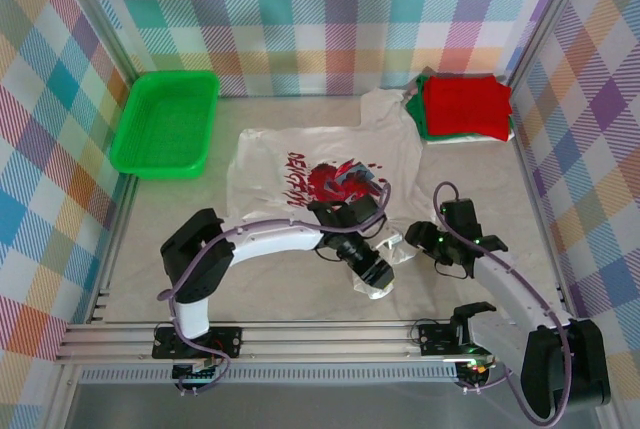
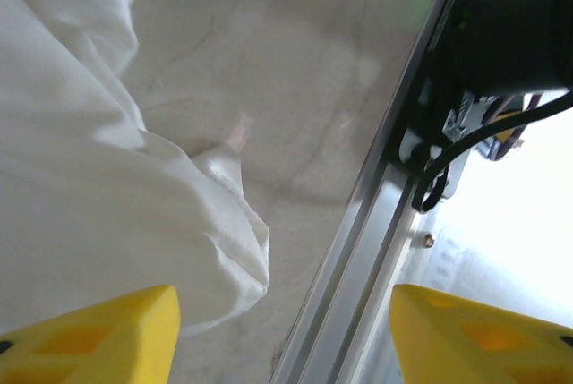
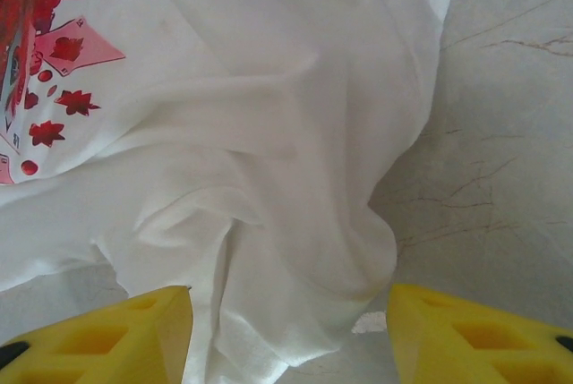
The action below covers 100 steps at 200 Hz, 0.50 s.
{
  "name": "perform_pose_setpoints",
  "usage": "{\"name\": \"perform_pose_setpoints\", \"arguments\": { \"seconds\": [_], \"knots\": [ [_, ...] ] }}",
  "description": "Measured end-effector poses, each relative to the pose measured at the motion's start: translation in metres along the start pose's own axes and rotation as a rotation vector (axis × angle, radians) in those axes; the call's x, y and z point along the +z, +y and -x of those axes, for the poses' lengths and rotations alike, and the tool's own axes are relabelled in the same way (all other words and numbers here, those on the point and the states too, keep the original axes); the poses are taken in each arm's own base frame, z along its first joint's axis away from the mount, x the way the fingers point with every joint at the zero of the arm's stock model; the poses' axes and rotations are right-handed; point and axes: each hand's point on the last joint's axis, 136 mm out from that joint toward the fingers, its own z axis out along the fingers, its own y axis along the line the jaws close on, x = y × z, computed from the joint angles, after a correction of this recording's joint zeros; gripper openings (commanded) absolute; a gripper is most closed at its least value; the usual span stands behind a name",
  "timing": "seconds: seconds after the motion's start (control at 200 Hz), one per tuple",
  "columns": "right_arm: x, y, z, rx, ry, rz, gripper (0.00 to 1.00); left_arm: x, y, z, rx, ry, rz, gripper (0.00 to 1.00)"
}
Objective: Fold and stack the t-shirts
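Note:
A white t-shirt [image 1: 320, 164] with a red-and-dark print lies spread front-up in the middle of the table, its near right corner bunched up. My left gripper [image 1: 375, 277] hangs over that bunched sleeve near the front rail. It is open in the left wrist view [image 2: 285, 339], with the white cloth [image 2: 81, 178] lying beside its left finger [image 2: 98, 330]. My right gripper [image 1: 420, 239] is also open [image 3: 291, 335], its yellow fingers [image 3: 474, 335] straddling a rumpled fold of the white t-shirt [image 3: 269, 133] without pinching it. A folded red t-shirt [image 1: 465, 104] sits on a green one [image 1: 418, 109] at the back right.
A green plastic tray [image 1: 165, 121] stands at the back left. The aluminium front rail [image 2: 376, 223] runs close under my left gripper. Checked walls close in the table on three sides. Bare tabletop [image 1: 260, 279] lies in front of the shirt on the left.

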Motion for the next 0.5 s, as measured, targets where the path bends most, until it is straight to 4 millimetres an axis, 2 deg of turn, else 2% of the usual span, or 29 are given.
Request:
{"name": "perform_pose_setpoints", "arguments": {
  "seconds": [0.075,0.14,0.185,0.22,0.285,0.395,0.5],
  "knots": [
    [0.0,0.002,0.001,-0.004,-0.004,0.007,0.6,0.014,0.009,-0.007,-0.018,0.034,0.016,0.55],
    [0.0,0.003,0.003,-0.01,-0.012,0.012,0.6,0.027,0.019,-0.011,-0.044,0.065,0.03,0.4],
    [-0.001,0.004,0.004,-0.014,-0.018,0.016,0.6,0.035,0.025,-0.013,-0.049,0.082,0.038,0.25],
    [-0.002,0.004,0.005,-0.019,-0.023,0.019,0.6,0.039,0.028,-0.015,-0.059,0.09,0.042,0.13],
    [-0.003,0.005,0.006,-0.029,-0.03,0.022,0.6,0.039,0.029,-0.015,-0.07,0.091,0.046,0.01],
    [-0.002,0.005,0.005,-0.044,-0.028,0.028,0.59,0.025,0.024,-0.001,-0.075,0.026,0.034,0.0],
    [0.002,0.008,-0.005,-0.061,0.007,0.068,0.59,-0.015,0.025,0.018,-0.109,-0.107,0.009,0.0]
  ]
}}
